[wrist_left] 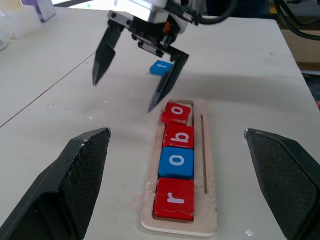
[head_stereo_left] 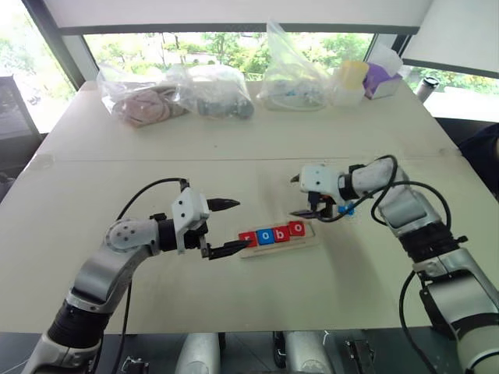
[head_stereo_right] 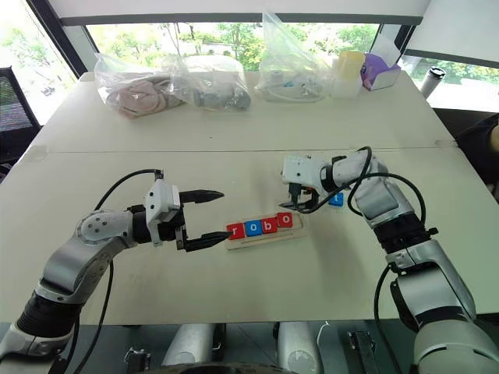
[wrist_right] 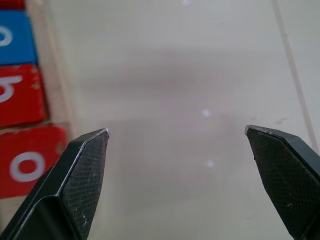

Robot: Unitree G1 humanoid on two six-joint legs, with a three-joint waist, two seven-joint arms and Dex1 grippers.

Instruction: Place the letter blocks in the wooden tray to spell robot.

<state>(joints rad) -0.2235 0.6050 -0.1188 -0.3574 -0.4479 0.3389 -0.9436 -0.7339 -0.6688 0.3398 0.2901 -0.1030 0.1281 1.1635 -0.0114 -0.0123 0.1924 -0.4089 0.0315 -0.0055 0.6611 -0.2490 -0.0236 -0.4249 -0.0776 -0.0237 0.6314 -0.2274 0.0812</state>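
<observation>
Four flat square letter blocks, red r, blue o, red b, and a red o askew on the edge, are in the narrow pale wooden tray, its far slot left vacant. The remaining blue t block lies on the tabletop just beyond that end, nearest the right gripper, which is spread and empty. The left gripper is also released, beside the tray's r end.
</observation>
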